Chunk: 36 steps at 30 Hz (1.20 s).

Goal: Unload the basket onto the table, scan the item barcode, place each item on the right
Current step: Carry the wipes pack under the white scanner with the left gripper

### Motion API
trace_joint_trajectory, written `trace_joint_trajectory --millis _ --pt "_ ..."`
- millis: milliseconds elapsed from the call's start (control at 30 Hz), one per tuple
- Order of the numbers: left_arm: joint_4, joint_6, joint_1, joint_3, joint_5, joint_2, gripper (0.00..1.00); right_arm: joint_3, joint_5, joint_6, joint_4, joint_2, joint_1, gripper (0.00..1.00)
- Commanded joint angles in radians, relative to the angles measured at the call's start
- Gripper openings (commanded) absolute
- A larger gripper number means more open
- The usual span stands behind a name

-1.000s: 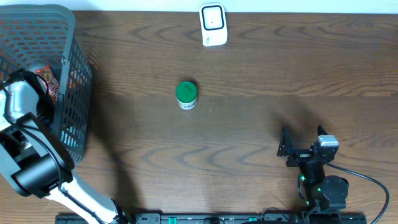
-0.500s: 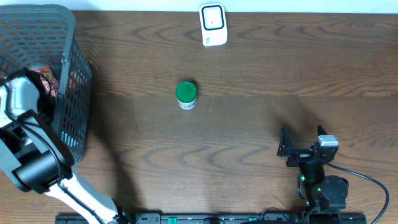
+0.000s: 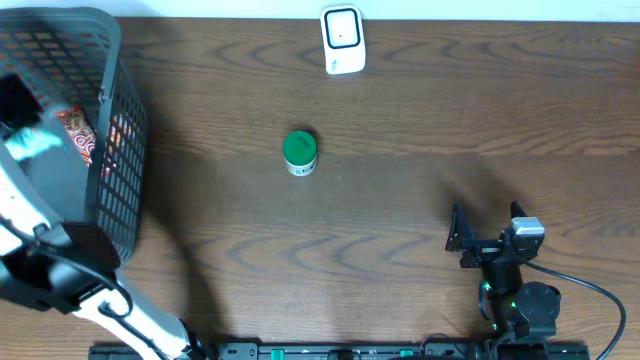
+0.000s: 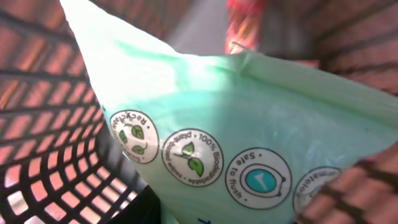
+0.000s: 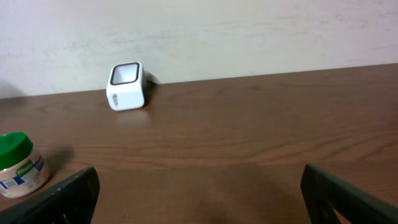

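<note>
The pale green, soft plastic packet (image 3: 36,141) sits inside the dark grey mesh basket (image 3: 120,150) at the table's 9 o'clock side, right at the left gripper (image 3: 25,120). In the left wrist view the packet (image 4: 249,137) fills about half the picture. Its long axis runs from 10 o'clock down to 4 o'clock, and a row of 4 round printed badges faces the camera. No barcode shows on that face. The jaws have closed on the packet.

The small white box scanner (image 3: 342,40) stands at the table's 12 o'clock edge, between 2 and 3 o'clock from the packet and well apart from it. By my reading the left arm, far nearer to the packet, must carry it there. The right gripper (image 3: 485,237) rests near 5 o'clock, jaws spread wide and holding nothing. A green-lidded jar (image 3: 299,153) stands mid-table.
</note>
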Motion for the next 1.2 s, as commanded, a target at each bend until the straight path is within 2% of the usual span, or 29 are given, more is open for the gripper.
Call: trace_joint_trajectory --millis 0,200,467,500,600,833,1033,1100,1133,1167 --pt "-0.003 -0.024 -0.031 0.084 0.129 -0.098 0.33 -0.001 0.001 -0.010 -0.003 -0.001 0.011 0.99" --pt "0.025 -0.023 -0.232 0.087 0.230 -0.206 0.33 -0.001 0.002 -0.010 -0.003 -0.001 0.011 0.99" --pt "0.086 -0.057 -0.793 0.087 0.251 -0.137 0.34 -0.001 0.001 -0.010 -0.003 -0.001 0.011 0.99" --pt "0.127 -0.057 -0.904 0.087 0.251 -0.093 0.33 -0.001 0.002 -0.010 -0.003 -0.001 0.011 0.99" --pt "0.185 -0.060 -1.049 0.087 0.217 -0.006 0.34 -0.001 0.001 -0.010 -0.004 -0.001 0.011 0.99" --pt "0.193 -0.068 -1.249 0.087 0.172 0.247 0.34 -0.001 0.001 -0.010 -0.003 -0.001 0.011 0.99" --pt "0.193 -0.068 -1.323 0.087 0.124 0.443 0.34 -0.001 0.001 -0.010 -0.003 -0.001 0.011 0.99" --pt "0.193 -0.068 -1.332 0.086 0.123 0.477 0.44 -0.001 0.002 -0.010 -0.003 -0.001 0.011 0.99" --pt "0.193 -0.068 -1.335 0.087 0.123 0.484 0.78 -0.001 0.002 -0.010 -0.003 -0.001 0.011 0.99" --pt "0.193 -0.070 -1.334 0.086 0.119 0.488 0.96 -0.001 0.001 -0.010 -0.003 -0.001 0.011 0.99"
